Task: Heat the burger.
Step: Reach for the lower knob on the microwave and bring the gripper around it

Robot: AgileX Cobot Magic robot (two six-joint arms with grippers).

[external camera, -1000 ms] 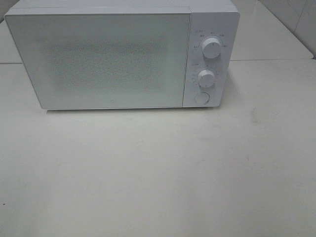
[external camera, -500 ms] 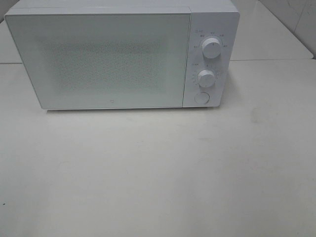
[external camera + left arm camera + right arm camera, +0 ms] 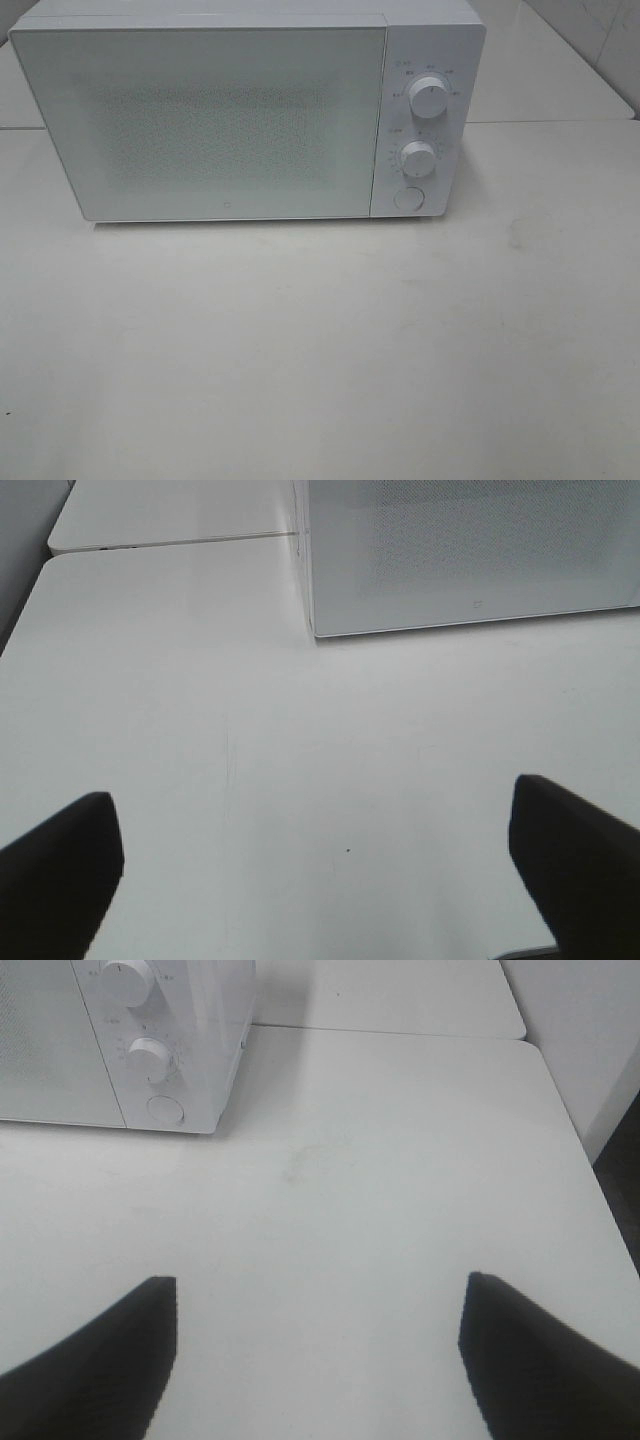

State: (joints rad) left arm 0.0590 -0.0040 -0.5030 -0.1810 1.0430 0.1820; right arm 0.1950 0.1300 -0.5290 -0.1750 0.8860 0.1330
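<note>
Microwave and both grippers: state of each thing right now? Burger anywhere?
Microwave door: shut; nothing visible through its mesh.
Upper knob: pointer about straight up.
Lower knob: setting too faint to read.
Round button: cannot tell if pressed.
Left gripper: open, empty, over the table.
Right gripper: open, empty, over the table.
Burger: not in any view.

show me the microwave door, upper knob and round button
microwave door (image 3: pixel 215 120), exterior high view, centre of panel
upper knob (image 3: pixel 428 99), exterior high view, knob face
round button (image 3: pixel 408 198), exterior high view, button face
</note>
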